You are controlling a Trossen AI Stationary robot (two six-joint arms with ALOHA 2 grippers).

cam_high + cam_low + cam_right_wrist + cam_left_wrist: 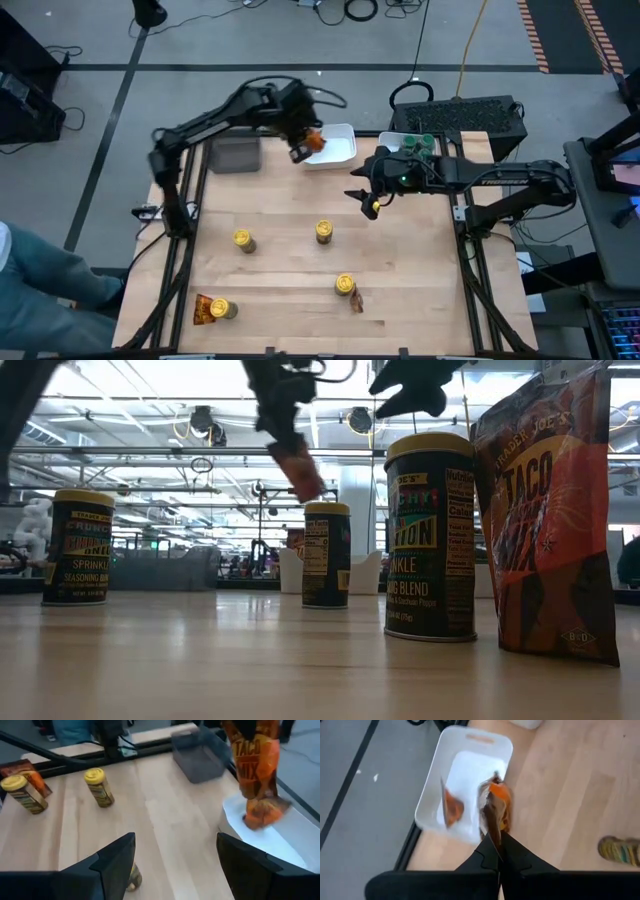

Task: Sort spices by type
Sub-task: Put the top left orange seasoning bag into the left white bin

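The sort is partly done. The left gripper (303,148) is clamped on an orange packet (254,762), holding it over the white tray (340,155) at the far edge of the counter (420,280). The right wrist view shows the packet's lower end at or just above a second packet (262,812) already lying in that tray; whether they touch I cannot tell.

The green-lidded jars (418,146) are gathered in another white tray (387,142) beside the first, behind the right arm; from above I cannot count them exactly. The grey tray (235,156) on the far left looks to hold nothing yet.

Still loose on the counter are four yellow-lidded jars (243,240) (324,232) (345,285) (222,309). One packet (205,309) lies beside the near-left jar, and another packet (357,300) sits next to the near-centre jar.

The right gripper (371,203) hangs with its fingers spread wide and nothing in them, above the middle of the counter.

By my judgement the green jars are finished, the packets are half done, and the yellow jars are not yet started; the grey tray is probably theirs.
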